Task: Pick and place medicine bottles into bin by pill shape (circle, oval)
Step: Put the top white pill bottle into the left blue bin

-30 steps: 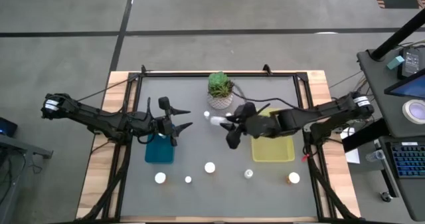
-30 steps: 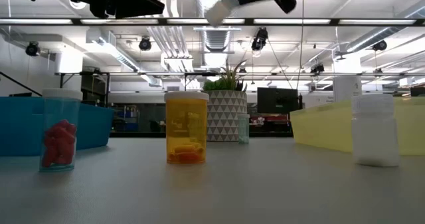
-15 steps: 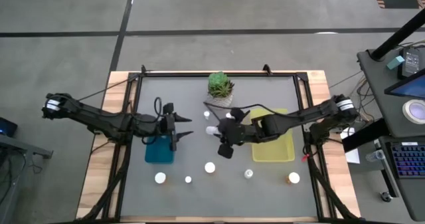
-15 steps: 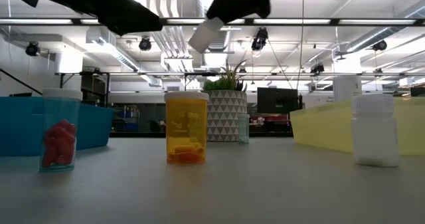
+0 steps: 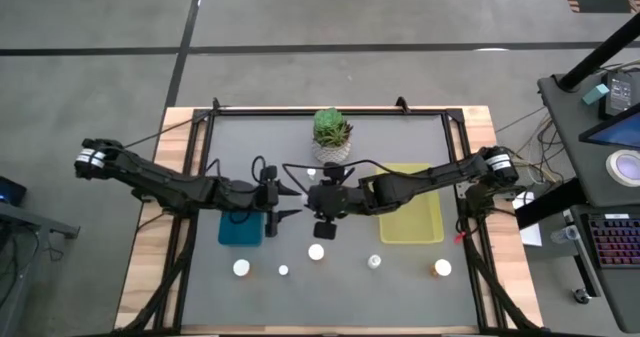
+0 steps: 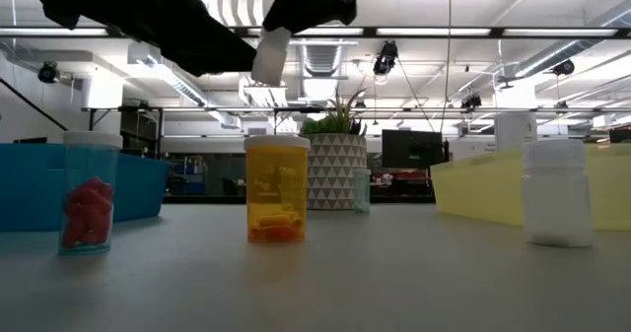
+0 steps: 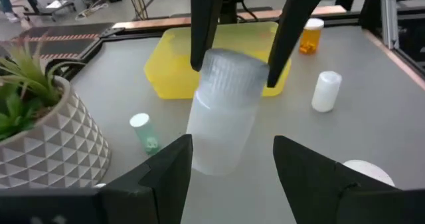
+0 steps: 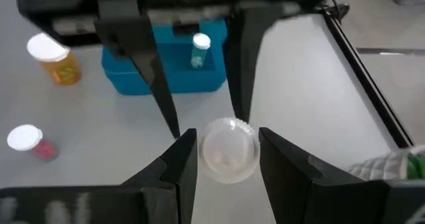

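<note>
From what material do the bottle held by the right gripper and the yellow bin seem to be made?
The bottle in the right gripper looks like frosted, translucent plastic: light passes through its cloudy body, and its white cap is ribbed. The yellow bin seems to be semi-matte moulded plastic, with uniform colour and rounded corners.

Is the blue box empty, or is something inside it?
Not empty. The right wrist view shows one small bottle with a white cap standing upright inside the blue box.

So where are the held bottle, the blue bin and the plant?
held bottle (image 7: 222, 114), left wrist view, on its clear body.
blue bin (image 8: 163, 78), right wrist view, on its front wall.
plant (image 5: 331, 127), high view, on its green leaves.
</note>
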